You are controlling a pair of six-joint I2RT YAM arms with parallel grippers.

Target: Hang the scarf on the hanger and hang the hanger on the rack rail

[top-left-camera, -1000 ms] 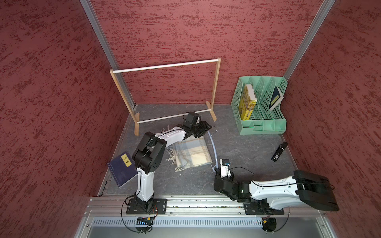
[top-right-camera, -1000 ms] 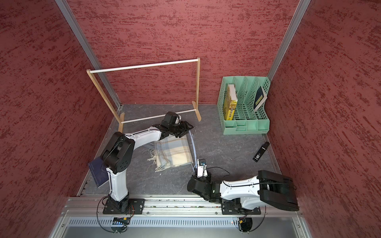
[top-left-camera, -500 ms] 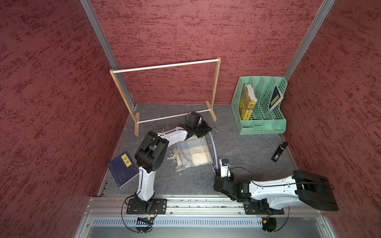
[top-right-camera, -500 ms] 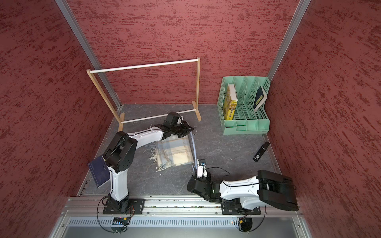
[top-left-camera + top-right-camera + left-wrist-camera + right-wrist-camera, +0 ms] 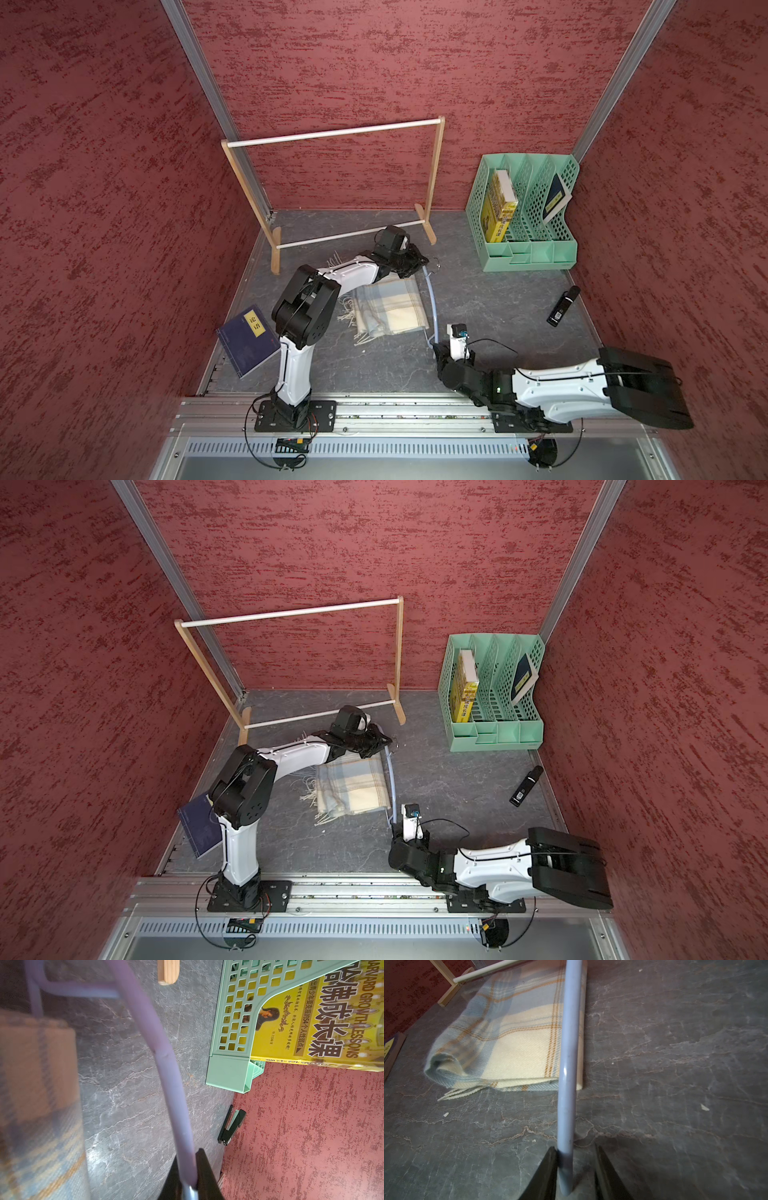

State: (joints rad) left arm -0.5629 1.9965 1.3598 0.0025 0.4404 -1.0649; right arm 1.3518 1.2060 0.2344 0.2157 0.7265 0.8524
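Scarf [image 5: 390,307] lay folded flat on the grey table [image 5: 498,299], in front of the wooden rack [image 5: 332,133], fringe trailing from its left side, and no gripper had hold of it. The rack stood empty at the back, presumably as the place where the loaded hanger would end up. The pale-blue hanger [image 5: 569,1043] ran along the scarf's right edge, close over the cloth. Whether the fabric already passed over the slim lower bar could not be told.

The left gripper [image 5: 188,1155] was clenched on the hanger's tube next to the wire hook. That was probably to take its weight at the end that must later catch a rod. The right gripper [image 5: 575,1149] sat at the opposite, near tip with its jaws parted. One finger lay against the tube and the other stood clear of it, so that end looked steadied rather than clamped. It was perhaps being given up so that this arm could go for the cloth.

Counted by size, there were:
- one rack
- two arms
- one green file organiser [image 5: 528,253]
- one scarf
- one hanger
- three books: a navy one [image 5: 249,340] by the left arm's base, and a yellow one [image 5: 500,208] and a dark one [image 5: 555,197] in the organiser
- one black stapler [image 5: 563,307]
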